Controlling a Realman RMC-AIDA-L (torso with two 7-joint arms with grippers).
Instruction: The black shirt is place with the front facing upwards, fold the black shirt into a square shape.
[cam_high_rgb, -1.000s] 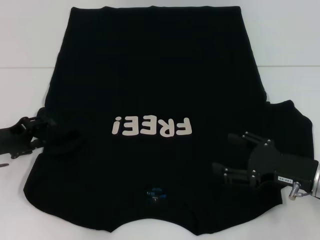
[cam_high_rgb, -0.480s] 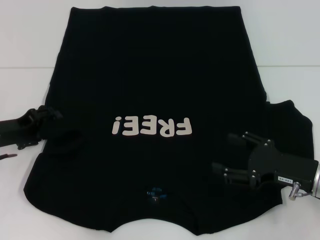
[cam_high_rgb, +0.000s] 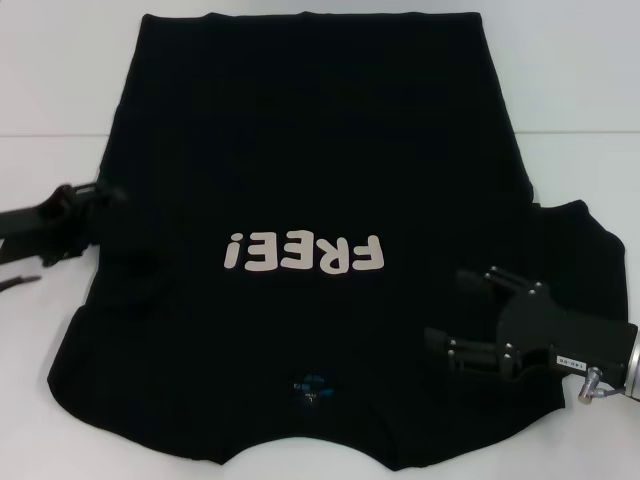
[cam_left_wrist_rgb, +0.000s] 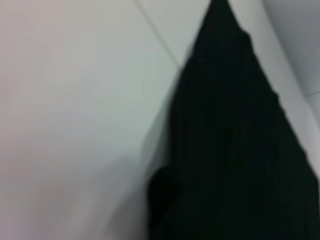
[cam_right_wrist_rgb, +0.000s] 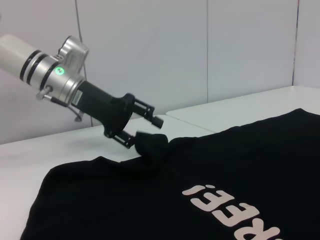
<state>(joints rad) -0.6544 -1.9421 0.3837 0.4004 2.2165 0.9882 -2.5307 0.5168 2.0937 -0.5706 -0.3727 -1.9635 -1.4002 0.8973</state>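
My right hand (cam_high_rgb: 462, 307) sits nearest me, at about 4 o'clock on the black shirt (cam_high_rgb: 310, 160), fingers spread and holding nothing, resting over the fabric just inside the right sleeve. The black shirt lies flat, face up on the white table (cam_high_rgb: 580, 110), collar toward me, the cream "FREE!" lettering (cam_high_rgb: 303, 253) near its middle and the hem at 12 o'clock. My left hand (cam_high_rgb: 100, 197) is at 9 o'clock, at the shirt's left edge; the right wrist view shows its fingers open against a bunched knot of left sleeve fabric (cam_right_wrist_rgb: 150, 145), raised slightly off the table. The step in hand appears to be folding the left sleeve inward. To do it well, I should keep the sleeve caught on my open fingers, lift only enough to clear the body panel, carry the sleeve toward the lettering in a straight line, and lay it down so the fold runs parallel to the side seam. Compared with a second ago, my left hand has moved farther from me along the edge, drawing the sleeve with it; my right hand has not shifted.
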